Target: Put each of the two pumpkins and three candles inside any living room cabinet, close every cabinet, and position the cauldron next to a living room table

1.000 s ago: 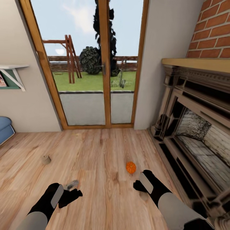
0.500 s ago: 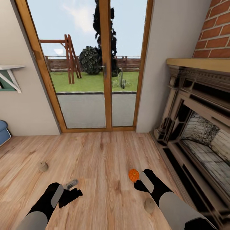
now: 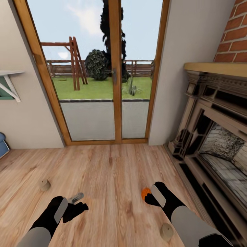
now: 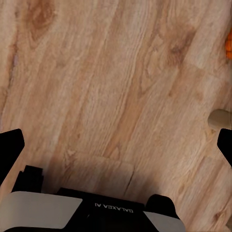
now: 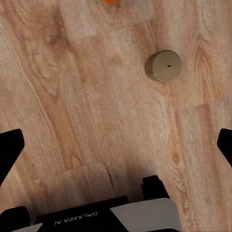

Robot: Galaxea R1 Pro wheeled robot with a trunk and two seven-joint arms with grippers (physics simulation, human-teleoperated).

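Note:
One orange pumpkin (image 3: 145, 192) lies on the wooden floor, half hidden behind my right gripper (image 3: 150, 198), which hangs open just above it. The right wrist view catches a sliver of that pumpkin (image 5: 112, 2). A tan candle (image 3: 166, 231) stands beside my right forearm, and the same candle (image 5: 163, 65) sits ahead of the open fingers (image 5: 10, 149). Another candle (image 3: 44, 185) stands far to the left. My left gripper (image 3: 77, 203) is open over bare floor, with a candle (image 4: 220, 119) at the frame's edge. The cabinet, cauldron and table are out of view.
A wood-framed glass patio door (image 3: 116, 85) faces me straight ahead. A large stone fireplace (image 3: 212, 144) with a brick chimney runs along the right. A wall shelf (image 3: 8, 82) and a blue seat edge (image 3: 2, 145) are at the left.
The whole view has shifted: the door and fireplace loom nearer. The pumpkin and candles have slid down the picture, the pumpkin now behind my right gripper. Both grippers stay open.

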